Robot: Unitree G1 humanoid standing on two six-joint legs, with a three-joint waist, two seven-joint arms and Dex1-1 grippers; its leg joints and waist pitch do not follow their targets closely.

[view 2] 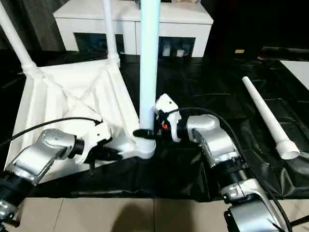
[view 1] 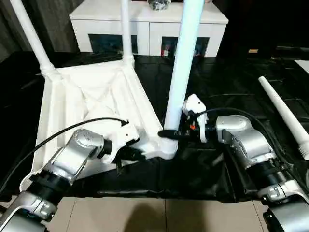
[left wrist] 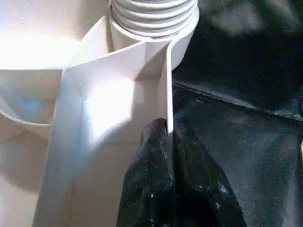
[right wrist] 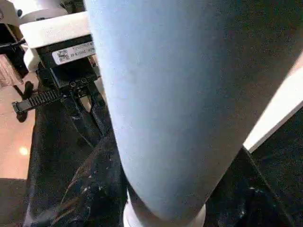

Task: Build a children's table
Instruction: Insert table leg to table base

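The children's table [view 1: 91, 104] lies upside down on the black-covered counter [view 1: 227, 77], ribbed underside up. Three legs stand in its corner sockets: two at the far corners [view 1: 30, 34] [view 1: 125, 29] and one at the near corner [view 1: 183, 63]. A fourth leg [view 1: 285, 116] lies loose on the counter, well apart to the right. The left end effector [left wrist: 169, 142] is clenched on the top's thin edge wall. The right end effector [view 1: 169, 134] grasps the near leg just above its socket. One white cabinet [view 1: 145, 24] stands behind.
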